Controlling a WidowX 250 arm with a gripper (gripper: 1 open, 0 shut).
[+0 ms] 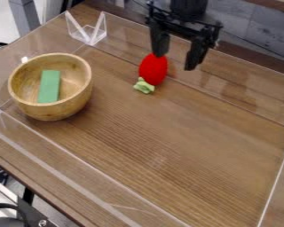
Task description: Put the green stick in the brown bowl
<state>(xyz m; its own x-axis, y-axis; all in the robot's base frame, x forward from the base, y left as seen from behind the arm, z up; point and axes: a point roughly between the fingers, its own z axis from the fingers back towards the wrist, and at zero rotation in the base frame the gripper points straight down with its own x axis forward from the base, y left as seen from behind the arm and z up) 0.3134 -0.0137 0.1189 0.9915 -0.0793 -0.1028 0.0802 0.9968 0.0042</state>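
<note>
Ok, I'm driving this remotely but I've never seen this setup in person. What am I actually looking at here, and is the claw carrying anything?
You have one picture, taken by a camera that looks down at an angle over a wooden table edged with clear plastic walls. The black thing at the top is the robot arm's gripper, a two-fingered claw that points down at the table. Its fingers are spread open and nothing is between them, so it carries nothing. Just beside its left finger, as the picture shows it, lies a red strawberry-shaped toy with small green leaves. Whether the finger touches the toy I cannot tell from this angle. At the left stands the brown bowl, round and wooden. The green stick, a flat bright-green bar, already lies inside it.
</note>
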